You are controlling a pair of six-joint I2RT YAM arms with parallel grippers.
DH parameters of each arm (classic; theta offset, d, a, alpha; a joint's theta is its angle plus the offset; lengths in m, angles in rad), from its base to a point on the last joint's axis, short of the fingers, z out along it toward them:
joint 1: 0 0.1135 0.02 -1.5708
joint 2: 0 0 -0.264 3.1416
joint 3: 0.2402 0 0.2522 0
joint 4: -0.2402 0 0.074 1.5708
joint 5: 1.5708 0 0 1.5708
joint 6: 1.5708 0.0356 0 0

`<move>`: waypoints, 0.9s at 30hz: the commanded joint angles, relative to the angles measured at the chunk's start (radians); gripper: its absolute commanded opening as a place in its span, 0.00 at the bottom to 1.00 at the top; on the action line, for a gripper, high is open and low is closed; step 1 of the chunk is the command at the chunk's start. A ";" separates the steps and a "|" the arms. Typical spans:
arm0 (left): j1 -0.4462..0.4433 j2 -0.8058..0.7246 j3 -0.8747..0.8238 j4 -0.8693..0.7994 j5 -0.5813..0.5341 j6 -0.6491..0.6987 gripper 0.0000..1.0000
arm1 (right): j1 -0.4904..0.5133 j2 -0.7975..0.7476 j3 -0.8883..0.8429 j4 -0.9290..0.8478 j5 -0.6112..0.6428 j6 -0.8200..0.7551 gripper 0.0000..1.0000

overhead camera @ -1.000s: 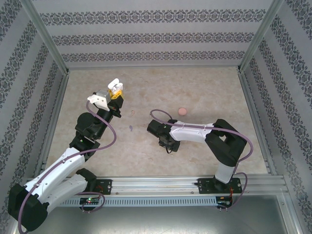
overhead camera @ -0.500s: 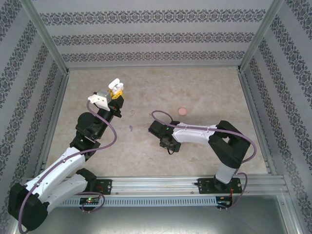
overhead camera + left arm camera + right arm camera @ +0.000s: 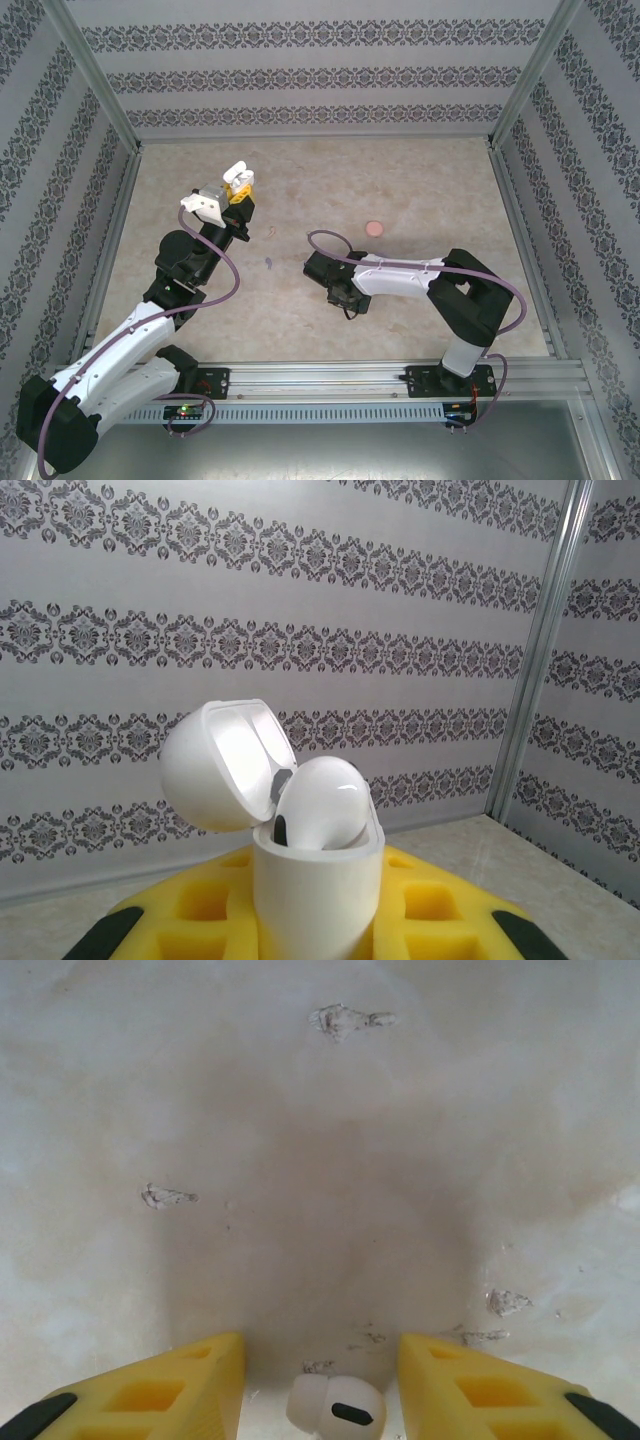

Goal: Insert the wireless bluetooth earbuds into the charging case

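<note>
My left gripper (image 3: pixel 318 925) is shut on a white charging case (image 3: pixel 320 890), held upright well above the table. Its lid (image 3: pixel 225 765) is flipped open to the left, and one white earbud (image 3: pixel 322 802) sits in the case. From above, the left gripper (image 3: pixel 238 193) and the case (image 3: pixel 237 178) are at the table's back left. My right gripper (image 3: pixel 320 1385) points down at the tabletop, open. Another white earbud (image 3: pixel 335 1407) lies on the table between its yellow fingers (image 3: pixel 190 1390), touching neither. Overhead, the right gripper (image 3: pixel 347 298) covers that earbud.
A small pink round case (image 3: pixel 375 228) lies on the table beyond the right arm. A tiny purple mark (image 3: pixel 269 263) lies between the two arms. Patterned walls and metal rails (image 3: pixel 520 240) enclose the beige table (image 3: pixel 430 190).
The right arm has shifted slightly toward the near edge, its gripper staying low over the table. The left arm and the case have not moved.
</note>
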 commanded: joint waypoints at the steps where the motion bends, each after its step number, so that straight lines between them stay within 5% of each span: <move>1: 0.007 0.000 0.000 0.051 0.008 -0.017 0.00 | 0.019 -0.001 -0.017 -0.093 -0.018 0.018 0.44; 27: 0.006 0.007 0.008 0.047 0.017 -0.024 0.00 | 0.006 -0.054 -0.055 -0.068 0.031 -0.076 0.30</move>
